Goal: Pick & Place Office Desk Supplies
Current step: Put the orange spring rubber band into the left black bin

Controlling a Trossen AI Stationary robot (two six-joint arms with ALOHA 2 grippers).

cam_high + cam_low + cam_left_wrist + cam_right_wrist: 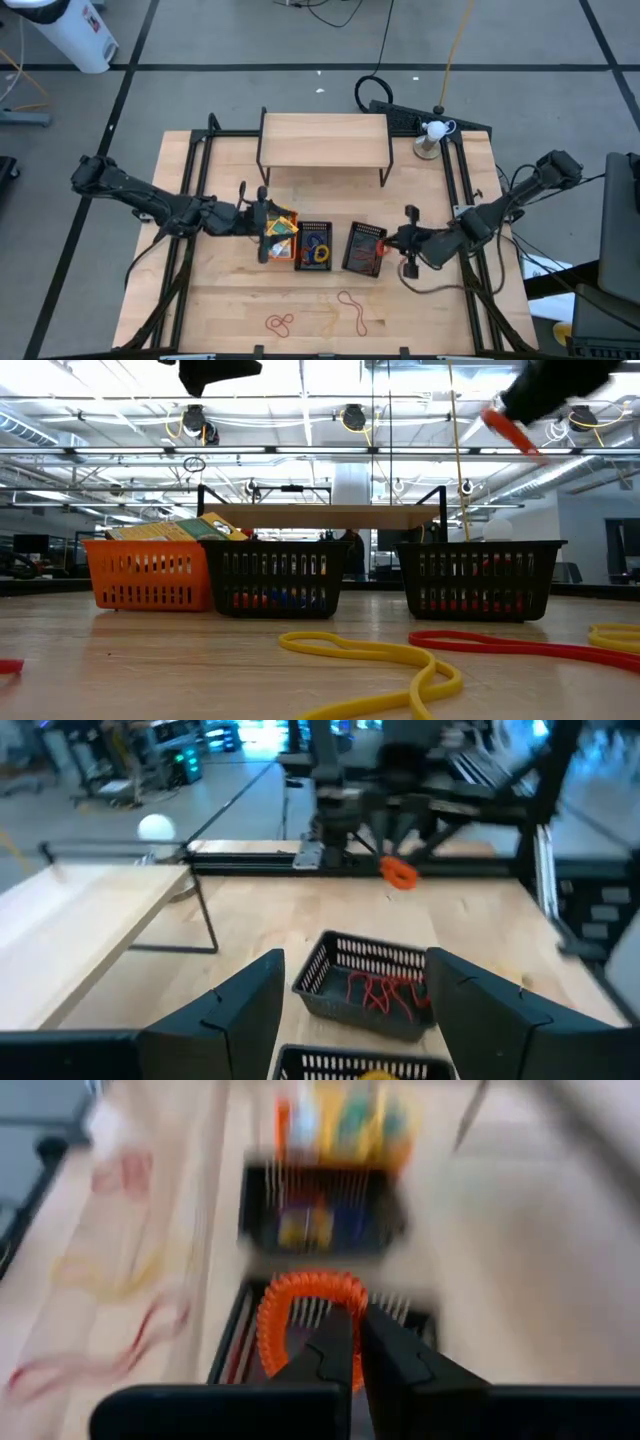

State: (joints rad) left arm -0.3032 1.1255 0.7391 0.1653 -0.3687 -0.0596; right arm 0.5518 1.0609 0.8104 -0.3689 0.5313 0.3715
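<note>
Three mesh bins [313, 245]: one orange, two black.

Three mesh bins [322, 246] crowd mid-table below the wooden shelf [324, 139]; the front boards lie open apart from seemingly flat rubber-band loops [352, 311]

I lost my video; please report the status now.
Right gripper shut on orange band, above right black bin. Left gripper open over orange bin. Nothing blocking.

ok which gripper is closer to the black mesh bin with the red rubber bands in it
Right. The right gripper, holding an orange rubber-band loop, sits just beside that black mesh bin. The left gripper is over the orange mesh bin, two bins away.
</note>
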